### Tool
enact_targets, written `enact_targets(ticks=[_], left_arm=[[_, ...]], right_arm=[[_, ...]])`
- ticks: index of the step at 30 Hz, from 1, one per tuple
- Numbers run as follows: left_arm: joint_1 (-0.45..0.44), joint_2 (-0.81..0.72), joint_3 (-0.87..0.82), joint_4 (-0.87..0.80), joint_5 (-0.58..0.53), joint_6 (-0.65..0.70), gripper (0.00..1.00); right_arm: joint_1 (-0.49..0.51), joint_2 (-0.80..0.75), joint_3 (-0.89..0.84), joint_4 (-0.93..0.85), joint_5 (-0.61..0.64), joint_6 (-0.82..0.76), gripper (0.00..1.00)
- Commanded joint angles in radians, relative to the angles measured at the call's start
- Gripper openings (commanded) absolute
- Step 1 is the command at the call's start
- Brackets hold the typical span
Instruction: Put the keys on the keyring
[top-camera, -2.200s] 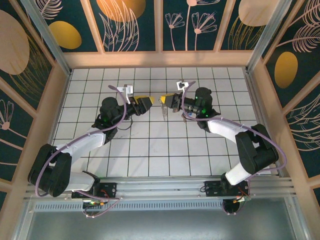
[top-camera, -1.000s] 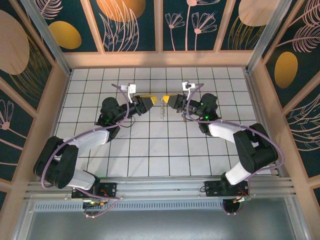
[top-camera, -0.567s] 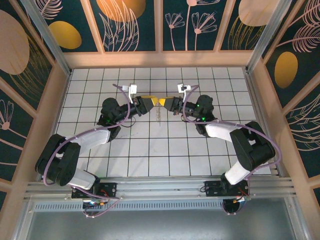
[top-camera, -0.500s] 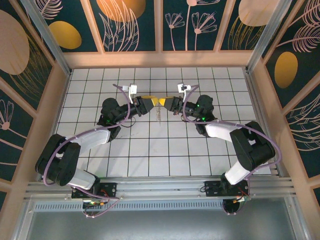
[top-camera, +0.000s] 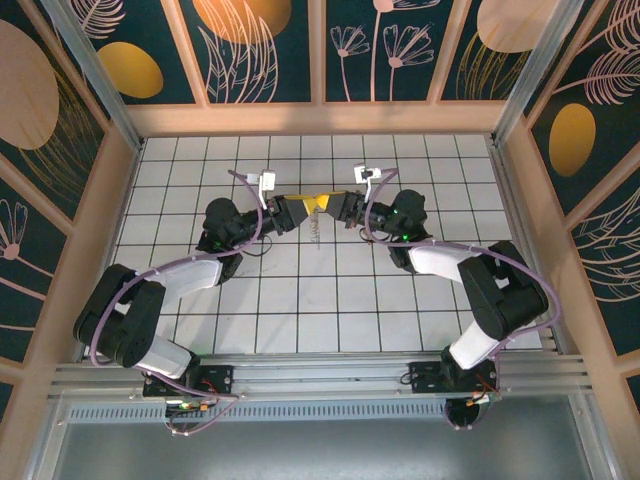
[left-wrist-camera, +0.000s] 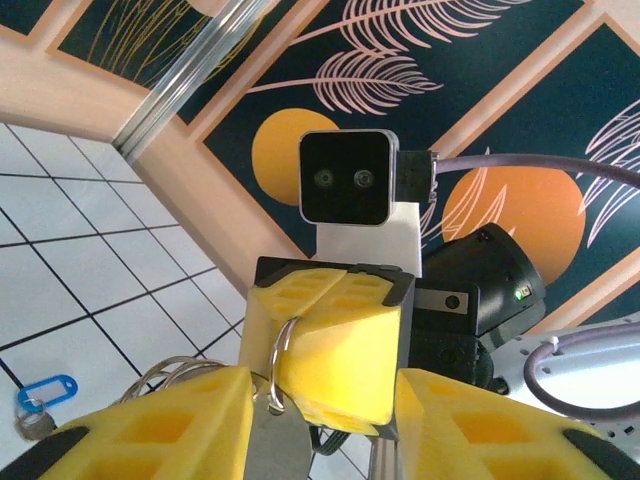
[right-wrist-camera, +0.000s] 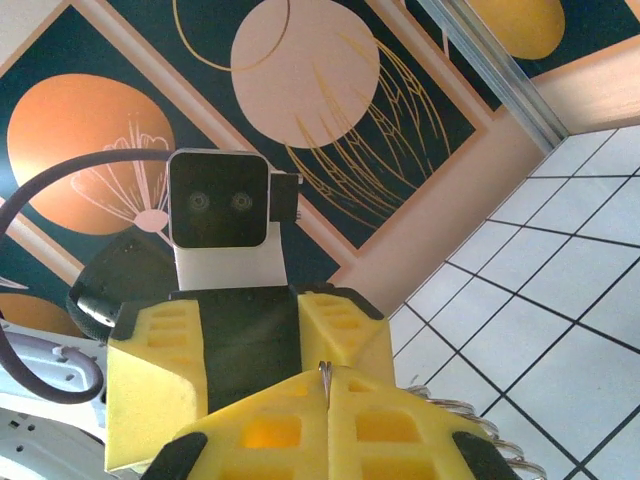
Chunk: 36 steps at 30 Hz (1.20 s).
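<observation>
The tiny blue-headed metal key (left-wrist-camera: 45, 390) lies loose on the white tiled table (top-camera: 400, 330), seemingly near its middle, beneath my right arm. My left gripper (top-camera: 303, 204) stands part-open, straddling the pale beige keyring with its silvery rings (top-camera: 315, 230), which my right gripper (top-camera: 328, 204) pinches tight mid-table. I should grip one ring firmly and spread it before fetching the key.
</observation>
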<state>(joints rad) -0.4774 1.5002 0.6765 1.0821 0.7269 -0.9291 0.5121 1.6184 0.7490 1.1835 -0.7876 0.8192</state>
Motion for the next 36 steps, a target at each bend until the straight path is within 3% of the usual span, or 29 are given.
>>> enact_targets(ticks=[1, 12, 20, 36], left_arm=[[-0.004, 0.013, -0.004, 0.078, 0.035, -0.019, 0.4], [-0.007, 0.034, 0.001, 0.122, 0.055, -0.044, 0.27], [-0.01, 0.043, 0.014, 0.133, 0.063, -0.054, 0.0], [-0.01, 0.012, -0.023, 0.139, -0.006, -0.039, 0.0]], right_arm=[[0.006, 0.018, 0.033, 0.096, -0.021, 0.023, 0.0], [0.014, 0.048, 0.041, 0.136, -0.034, 0.055, 0.0], [0.023, 0.06, 0.051, 0.13, -0.035, 0.056, 0.0], [0.01, 0.048, 0.033, 0.108, -0.005, 0.06, 0.02]])
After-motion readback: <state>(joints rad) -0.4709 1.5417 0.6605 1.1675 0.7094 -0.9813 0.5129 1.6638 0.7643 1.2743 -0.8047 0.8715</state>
